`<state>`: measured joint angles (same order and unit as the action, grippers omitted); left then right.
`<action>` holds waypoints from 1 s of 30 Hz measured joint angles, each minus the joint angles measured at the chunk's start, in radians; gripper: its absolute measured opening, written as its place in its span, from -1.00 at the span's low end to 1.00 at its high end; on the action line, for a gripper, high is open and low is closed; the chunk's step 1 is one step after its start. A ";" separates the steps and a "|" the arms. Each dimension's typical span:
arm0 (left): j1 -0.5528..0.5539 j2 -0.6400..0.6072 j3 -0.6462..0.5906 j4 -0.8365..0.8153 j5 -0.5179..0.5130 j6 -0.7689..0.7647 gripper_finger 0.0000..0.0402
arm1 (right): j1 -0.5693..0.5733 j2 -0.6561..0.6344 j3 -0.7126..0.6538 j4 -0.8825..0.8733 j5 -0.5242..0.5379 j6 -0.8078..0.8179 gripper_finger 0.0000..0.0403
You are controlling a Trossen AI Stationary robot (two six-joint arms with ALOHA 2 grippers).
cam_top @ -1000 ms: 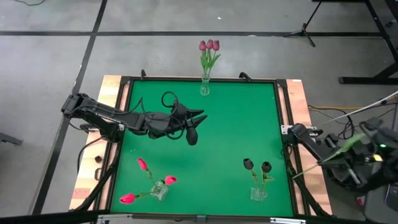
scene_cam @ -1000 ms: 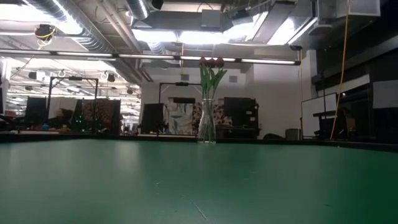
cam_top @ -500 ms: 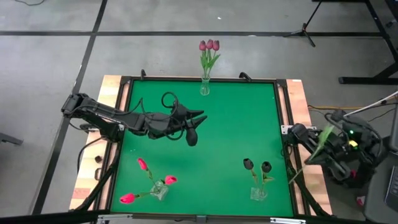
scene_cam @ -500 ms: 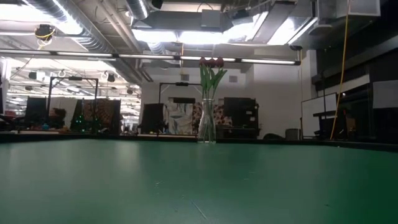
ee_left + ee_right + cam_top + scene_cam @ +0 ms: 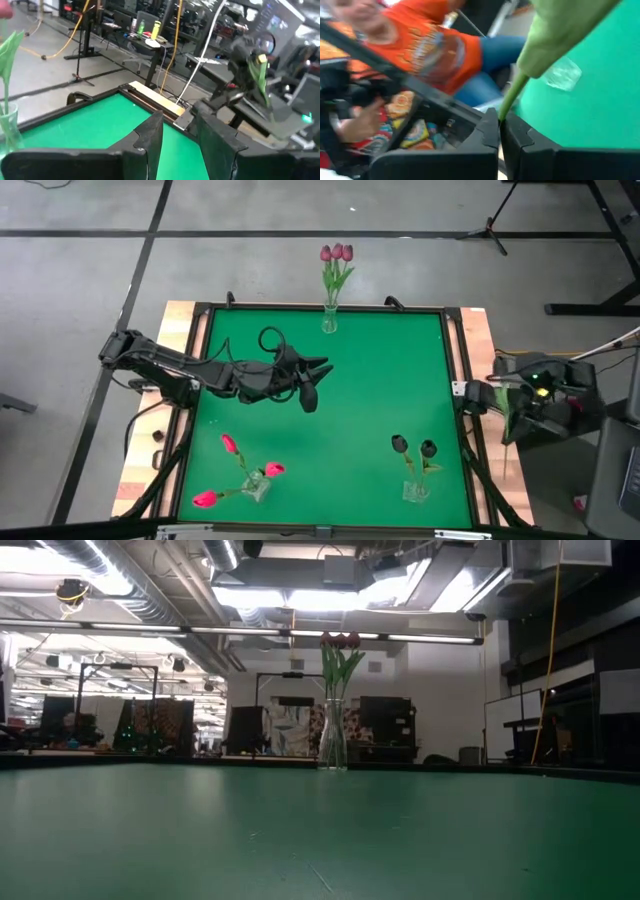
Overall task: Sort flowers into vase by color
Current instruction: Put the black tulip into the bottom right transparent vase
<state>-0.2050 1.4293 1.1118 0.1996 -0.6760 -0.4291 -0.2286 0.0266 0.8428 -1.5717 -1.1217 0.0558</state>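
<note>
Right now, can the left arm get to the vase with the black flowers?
Probably yes. The left gripper hovers mid-table, fingers apart and empty, with only bare green mat between it and the black flowers' vase.

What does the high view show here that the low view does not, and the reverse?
Only the high view shows the left gripper open over the mat, the right gripper off the table's right edge shut on a green stem, the pink-red tulips' vase and the near-black tulips' vase. Only the low view shows the room and ceiling lights behind. Both show the mauve tulips' vase and the green mat.
</note>
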 joint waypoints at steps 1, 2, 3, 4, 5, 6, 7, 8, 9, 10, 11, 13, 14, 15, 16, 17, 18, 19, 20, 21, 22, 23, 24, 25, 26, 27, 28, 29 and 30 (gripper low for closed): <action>0.000 0.000 0.000 0.003 -0.008 -0.015 -0.42 | 0.031 0.001 -0.007 0.009 0.042 0.011 -1.00; 0.000 0.000 0.000 0.006 -0.021 -0.030 -0.42 | 0.053 -0.001 -0.009 0.023 0.099 0.017 -1.00; 0.000 0.000 0.000 0.007 -0.034 -0.039 -0.42 | 0.065 -0.002 -0.009 0.055 0.162 0.020 -1.00; 0.000 0.000 0.000 0.007 -0.047 -0.041 -0.42 | 0.066 -0.002 -0.009 0.108 0.228 0.032 -1.00; 0.000 0.000 0.000 0.007 -0.056 -0.045 -0.42 | 0.055 -0.001 -0.010 0.175 0.280 0.049 -1.00; -0.001 0.000 0.000 0.006 -0.064 -0.055 -0.42 | 0.039 -0.004 -0.010 0.235 0.299 0.068 -1.00; -0.001 0.000 0.000 0.006 -0.068 -0.064 -0.42 | 0.013 -0.013 -0.010 0.283 0.298 0.068 -1.00; -0.001 0.000 0.000 0.007 -0.070 -0.070 -0.42 | -0.018 -0.020 -0.009 0.316 0.282 0.058 -1.00; -0.001 0.000 0.000 0.007 -0.071 -0.076 -0.42 | -0.053 -0.021 -0.007 0.336 0.252 0.041 -1.00; -0.003 0.000 0.000 0.006 -0.070 -0.078 -0.42 | -0.095 -0.021 -0.007 0.335 0.229 0.025 -1.00; -0.007 0.000 0.000 0.005 -0.071 -0.080 -0.42 | -0.139 -0.021 -0.008 0.296 0.214 0.009 -1.00; -0.014 0.000 0.000 0.005 -0.071 -0.080 -0.42 | -0.243 -0.021 -0.013 0.205 0.176 -0.056 -1.00; -0.019 0.000 0.000 0.005 -0.071 -0.074 -0.42 | -0.307 -0.021 -0.019 0.167 0.122 -0.113 -1.00; -0.025 0.000 0.000 0.005 -0.071 -0.068 -0.42 | -0.375 -0.021 -0.024 0.106 0.034 -0.199 -1.00; -0.029 0.000 0.000 0.005 -0.071 -0.063 -0.42 | -0.441 -0.021 -0.024 0.043 -0.058 -0.306 -1.00; -0.033 0.000 0.000 0.005 -0.071 -0.061 -0.42 | -0.500 -0.021 -0.020 -0.006 -0.154 -0.422 -1.00; -0.037 0.000 0.000 0.005 -0.073 -0.061 -0.42 | -0.495 -0.021 -0.020 0.006 -0.221 -0.468 -1.00; -0.039 0.000 0.000 0.005 -0.074 -0.062 -0.42 | -0.473 -0.021 -0.013 0.000 -0.292 -0.481 -1.00; -0.041 0.000 0.000 0.005 -0.076 -0.062 -0.42 | -0.444 -0.021 0.010 0.002 -0.306 -0.475 -1.00; -0.043 0.000 0.001 0.006 -0.080 -0.062 -0.42 | -0.408 -0.021 0.034 0.005 -0.294 -0.444 -1.00; -0.047 0.000 0.001 0.007 -0.085 -0.062 -0.42 | -0.368 -0.019 0.059 0.004 -0.236 -0.407 -1.00; -0.047 0.000 0.001 0.014 -0.093 -0.061 -0.42 | -0.324 -0.018 0.080 0.003 -0.160 -0.358 -1.00; -0.047 0.000 0.001 0.022 -0.096 -0.062 -0.42 | -0.272 -0.018 0.093 0.002 -0.125 -0.289 -1.00; -0.047 0.000 0.001 0.024 -0.099 -0.062 -0.42 | -0.226 -0.017 0.111 -0.002 -0.128 -0.246 -1.00; -0.047 0.000 0.001 0.026 -0.104 -0.064 -0.42 | -0.188 -0.019 0.131 0.001 -0.127 -0.216 -1.00; -0.048 0.000 0.001 0.026 -0.112 -0.068 -0.42 | -0.156 -0.020 0.149 0.001 -0.102 -0.187 -1.00; -0.047 0.000 0.001 0.025 -0.125 -0.082 -0.42 | -0.111 -0.020 0.169 0.000 -0.041 -0.156 -1.00; -0.048 0.000 0.001 0.026 -0.142 -0.094 -0.42 | -0.059 -0.020 0.189 0.001 0.040 -0.123 -1.00; -0.046 0.000 0.001 0.028 -0.154 -0.107 -0.42 | 0.007 -0.020 0.211 0.000 0.114 -0.092 -1.00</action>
<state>-0.2507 1.4296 1.1130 0.2281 -0.8302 -0.5366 -0.2217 0.0067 1.0542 -1.5720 -1.0072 -0.0360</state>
